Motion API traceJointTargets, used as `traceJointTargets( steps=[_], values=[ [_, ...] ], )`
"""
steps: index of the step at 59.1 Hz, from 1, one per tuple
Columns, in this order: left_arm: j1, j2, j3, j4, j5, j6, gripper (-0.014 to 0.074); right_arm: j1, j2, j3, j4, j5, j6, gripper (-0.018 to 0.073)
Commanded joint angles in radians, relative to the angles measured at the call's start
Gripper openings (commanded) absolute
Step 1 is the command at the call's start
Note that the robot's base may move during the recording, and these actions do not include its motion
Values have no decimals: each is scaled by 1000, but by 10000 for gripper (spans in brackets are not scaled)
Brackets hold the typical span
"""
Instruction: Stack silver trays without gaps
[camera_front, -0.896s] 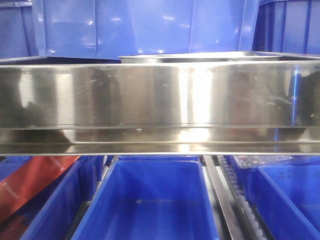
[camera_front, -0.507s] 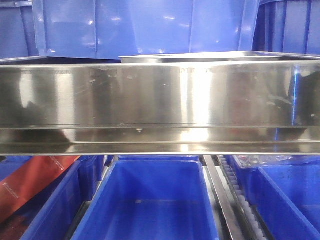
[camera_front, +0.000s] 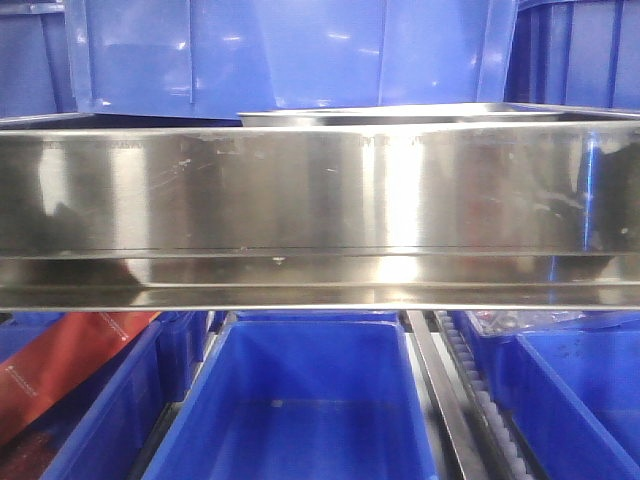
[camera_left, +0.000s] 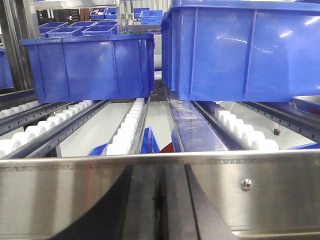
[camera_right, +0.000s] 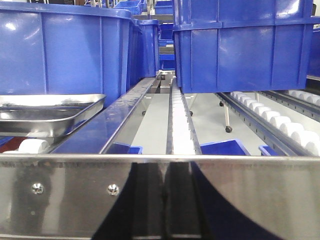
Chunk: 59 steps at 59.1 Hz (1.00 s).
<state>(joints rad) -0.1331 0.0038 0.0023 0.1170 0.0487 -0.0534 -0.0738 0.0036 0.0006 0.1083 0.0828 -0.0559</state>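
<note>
Left pincer not directly in sight: only a dark forked reflection on the long flat stainless-steel shelf rail with screws, close before the left wrist camera. Impossible to tell how far open, or whether holding or touching anything. Same for the right pincer: only a dark mirrored shape on that rail in the right wrist view, so opening and contact not to be judged.

Behind the rail, from left to right in the left wrist view: a smaller blue plastic bin on white roller tracks, then a larger blue plastic bin, and at the far right edge just a corner of a shallow, shiny silver tray. In the right wrist view, the silver tray just behind the rail at the left, lying flat, with tall blue bins behind and to the right. From the front, only its thin rim showing just above the rail, right of centre.

About progress: hard to judge. Cannot tell whether one tray or several already nested, with only rim and one wall visible. No separate tray seen anywhere, none seen lifted. Probably left to do: find the other trays, set them squarely into this one, press down to close every gap.
</note>
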Motion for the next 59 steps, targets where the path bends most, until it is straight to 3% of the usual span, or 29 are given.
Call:
traceJointTargets(
  steps=[1, 15, 18, 22, 24, 31, 41, 52, 59],
  values=[
    [-4, -4, -2, -1, -14, 1, -6, 2, -4, -1, -5, -36, -2, -70],
    [-4, -4, -2, -11, -159, -3, -6, 2, -4, -1, 40, -162, 2, -70],
    [-4, -4, -2, -40, -189, -3, -6, 2, -4, -1, 100, -192, 18, -70],
    [-4, -4, -49, -111, -211, -3, -6, 2, -4, -14, 250, -218, 37, -70],
    [-4, -4, -90, -134, -178, -3, -6, 2, -4, -41, 297, -233, 37, -70],
    [-4, -4, -271, -139, -25, -3, -6, 2, -4, -142, 305, -225, 37, -70],
    [-4, 59, -555, -139, 105, -3, -6, 2, -4, -354, 292, -30, 27, -70],
    [-4, 319, -916, -103, 499, 1, -6, 2, 59, -603, 210, 215, 25, -70],
    [-4, 488, -1102, -117, 677, 1, -6, 2, 195, -773, 180, 402, 25, -70]
  ],
)
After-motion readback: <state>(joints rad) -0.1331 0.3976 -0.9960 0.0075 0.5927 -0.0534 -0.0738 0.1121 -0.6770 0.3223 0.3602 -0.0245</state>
